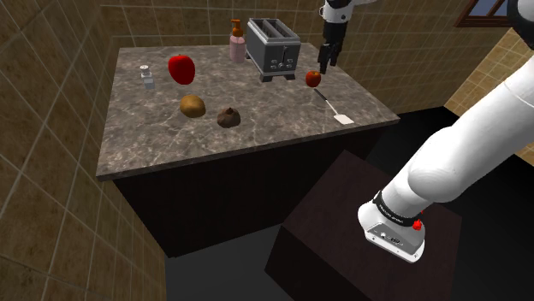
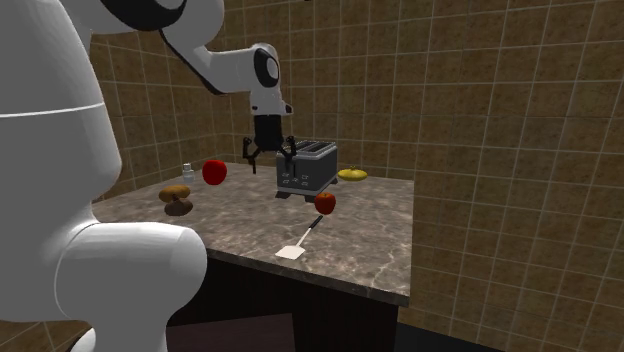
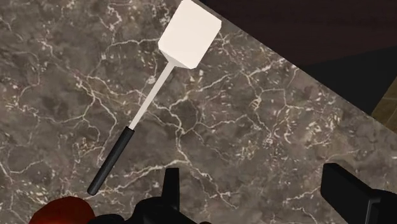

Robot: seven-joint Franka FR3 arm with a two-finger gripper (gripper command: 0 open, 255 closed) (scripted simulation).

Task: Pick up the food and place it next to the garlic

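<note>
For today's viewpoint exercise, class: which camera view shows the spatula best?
The wrist view: the spatula lies whole and close, white blade, thin shaft, black handle. The shoulder and second exterior views show it small on the counter near the red fruit.

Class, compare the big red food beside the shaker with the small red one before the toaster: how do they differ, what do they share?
Size: the big red food is larger than the small red one. Place: the big one stands by the shaker; the small one sits before the toaster. The open gripper hovers over the small one, away from the big one. Both are red and rest on the counter.
</note>
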